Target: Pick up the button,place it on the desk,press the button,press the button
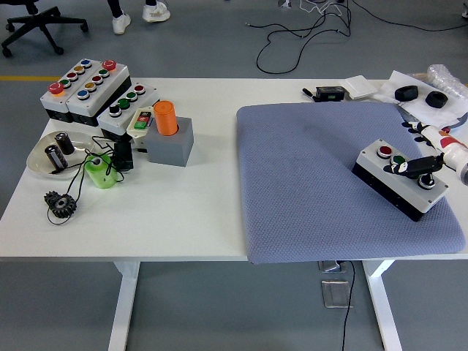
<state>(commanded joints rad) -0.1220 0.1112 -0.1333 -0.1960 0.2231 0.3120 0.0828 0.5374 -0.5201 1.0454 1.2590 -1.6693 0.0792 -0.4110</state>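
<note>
A: Where is the button box [401, 178]?

B: On the grey mat [322, 175], near its right edge, turned at an angle. It is a white-topped box with a black base and a row of controls: a red button [385, 151] at the far left end, a green one [398, 159] next to it, and a black knob [430, 179] at the near right end.

A: And the right hand [431, 155]?

B: It comes in from the right edge and sits over the box. One dark finger reaches out across the middle of the row, its tip by the green button. The other fingers [419, 130] are loosely spread behind it and grip nothing. Whether the tip actually touches the box, I cannot tell.

A: The left hand?

B: Not in view.

A: What lies around the mat?

B: The mat covers the right half of the white table [190, 212]. Beyond its far edge sit a small black device [329, 93], a white pad [361, 85], and two black round parts [422, 95] on white paper. On the table's left side, three larger button boxes [91, 91] stand at the far corner. Just beside them an orange cylinder [166, 118] stands upright in a grey block [172, 142]. Nearer, a clear dish [51, 155] holds two dark cylinders, a green part [100, 172] lies beside it, and a black gear [61, 203] sits close to the left edge.

A: Anyone at the table?

B: Only a pair of shoes [139, 16] on the floor at the top, next to an office chair [33, 29].
</note>
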